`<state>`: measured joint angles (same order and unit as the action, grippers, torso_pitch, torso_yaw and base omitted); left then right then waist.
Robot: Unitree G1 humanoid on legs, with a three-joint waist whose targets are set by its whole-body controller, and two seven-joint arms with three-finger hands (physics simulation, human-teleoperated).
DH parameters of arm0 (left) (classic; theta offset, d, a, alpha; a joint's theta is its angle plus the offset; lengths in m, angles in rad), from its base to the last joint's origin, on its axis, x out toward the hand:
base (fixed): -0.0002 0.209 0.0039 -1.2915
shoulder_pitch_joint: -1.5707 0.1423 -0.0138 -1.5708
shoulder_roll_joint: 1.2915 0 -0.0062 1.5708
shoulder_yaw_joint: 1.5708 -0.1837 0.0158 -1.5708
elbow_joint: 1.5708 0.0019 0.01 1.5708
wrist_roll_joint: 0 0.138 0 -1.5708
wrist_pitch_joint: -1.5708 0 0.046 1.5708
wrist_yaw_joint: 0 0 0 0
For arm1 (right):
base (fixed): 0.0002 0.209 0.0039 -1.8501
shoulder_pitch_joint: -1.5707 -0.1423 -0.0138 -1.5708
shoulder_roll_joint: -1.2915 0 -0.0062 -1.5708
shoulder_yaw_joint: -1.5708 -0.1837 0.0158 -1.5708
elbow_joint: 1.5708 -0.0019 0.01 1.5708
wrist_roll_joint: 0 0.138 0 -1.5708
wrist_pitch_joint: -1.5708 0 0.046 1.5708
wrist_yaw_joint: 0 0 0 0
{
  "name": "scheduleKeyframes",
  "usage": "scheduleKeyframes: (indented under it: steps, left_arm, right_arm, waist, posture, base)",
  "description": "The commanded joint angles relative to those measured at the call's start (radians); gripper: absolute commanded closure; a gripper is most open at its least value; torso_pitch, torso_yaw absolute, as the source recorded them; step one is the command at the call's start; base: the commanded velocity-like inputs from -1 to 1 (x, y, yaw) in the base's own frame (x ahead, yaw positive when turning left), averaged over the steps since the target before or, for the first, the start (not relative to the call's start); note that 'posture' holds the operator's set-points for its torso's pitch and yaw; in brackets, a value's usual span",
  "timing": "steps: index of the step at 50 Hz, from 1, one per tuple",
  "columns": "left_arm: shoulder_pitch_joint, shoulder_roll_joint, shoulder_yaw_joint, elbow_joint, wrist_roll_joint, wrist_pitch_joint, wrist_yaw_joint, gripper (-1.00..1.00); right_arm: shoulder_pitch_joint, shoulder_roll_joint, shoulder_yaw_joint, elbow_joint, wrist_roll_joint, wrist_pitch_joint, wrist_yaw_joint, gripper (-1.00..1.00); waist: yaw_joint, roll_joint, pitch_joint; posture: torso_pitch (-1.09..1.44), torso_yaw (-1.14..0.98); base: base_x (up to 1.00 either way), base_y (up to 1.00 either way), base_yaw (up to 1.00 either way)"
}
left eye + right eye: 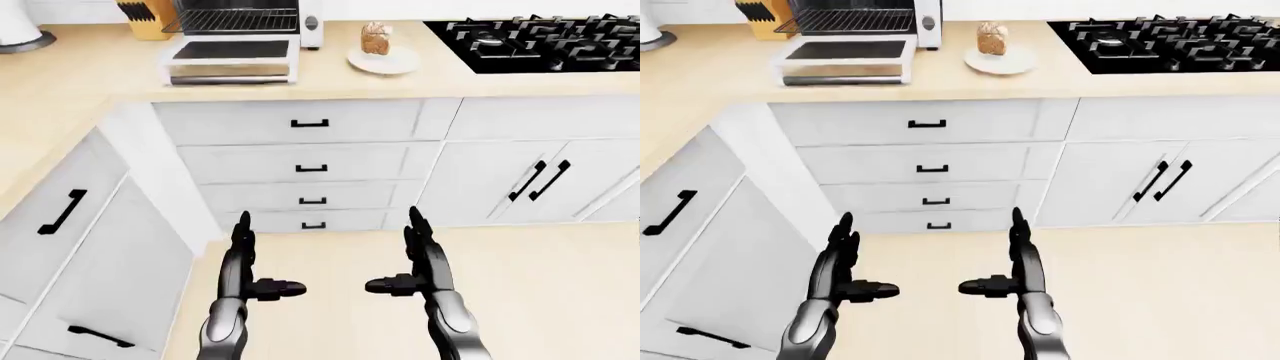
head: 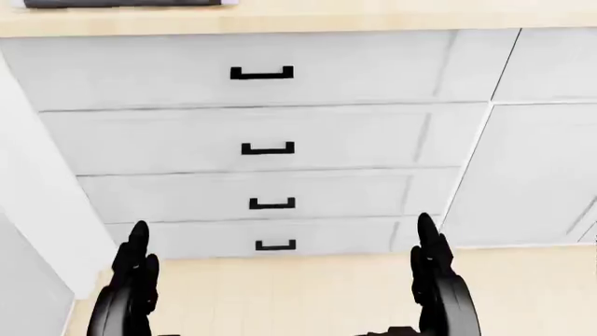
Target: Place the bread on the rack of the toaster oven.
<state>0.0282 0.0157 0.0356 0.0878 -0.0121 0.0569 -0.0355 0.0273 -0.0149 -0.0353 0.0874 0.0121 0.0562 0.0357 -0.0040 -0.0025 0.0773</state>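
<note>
The bread [image 1: 376, 38], a brown loaf piece, stands on a white plate [image 1: 383, 63] on the wooden counter at the top of the left-eye view. Left of it sits the toaster oven [image 1: 237, 22] with its door [image 1: 231, 58] folded down and the wire rack [image 1: 232, 20] showing inside. Both my hands hang low over the floor, far below the counter. My left hand [image 1: 250, 262] is open, fingers straight, thumb pointing inward. My right hand [image 1: 408, 259] is open the same way. Neither holds anything.
A black gas stove [image 1: 545, 41] fills the counter's right end. A knife block [image 1: 145, 16] stands left of the oven. White drawers [image 1: 310, 169] with black handles face me; another cabinet run [image 1: 70, 247] lines the left side. A wooden floor [image 1: 540, 292] lies below.
</note>
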Motion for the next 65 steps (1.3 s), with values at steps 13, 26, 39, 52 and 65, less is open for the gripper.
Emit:
scheduleKeyframes:
  steps: [13, 26, 39, 52, 65]
  left_arm:
    - [-0.03, 0.005, 0.0, -0.092, 0.02, -0.106, 0.006, -1.0]
    - [-0.024, 0.035, 0.007, -0.17, 0.289, -0.531, 0.124, -1.0]
    - [0.112, -0.019, -0.077, -0.788, 0.342, -0.392, 0.008, -1.0]
    - [0.128, -0.015, -0.117, -1.108, 0.338, -0.198, -0.036, -1.0]
    - [0.133, -0.013, -0.113, -1.102, 0.327, -0.207, -0.035, -1.0]
  right_arm:
    - [-0.017, -0.008, -0.015, -0.183, 0.062, -0.025, 0.046, -1.0]
    - [0.05, -0.008, -0.002, -0.34, 0.21, -0.184, 0.24, -1.0]
    - [0.159, -0.018, -0.07, -0.873, 0.426, 0.07, 0.276, -1.0]
    - [0.167, 0.003, -0.159, -1.083, 0.522, 0.204, 0.263, -1.0]
    - [0.173, 0.008, -0.16, -1.083, 0.523, 0.195, 0.283, -1.0]
  waist:
    - [0.008, -0.007, -0.079]
    - [0.004, -0.007, -0.09]
    - [0.004, -0.006, -0.081]
    - [0.008, -0.009, -0.066]
    - [0.01, -0.01, -0.064]
  posture:
    - [0.0, 0.0]
    - [0.0, 0.0]
    - [0.0, 0.0]
    - [0.0, 0.0]
    - [0.0, 0.0]
  base:
    - [0.0, 0.0, 0.0]
    - [0.0, 0.0, 0.0]
    - [0.0, 0.0, 0.0]
    - [0.0, 0.0, 0.0]
    - [0.0, 0.0, 0.0]
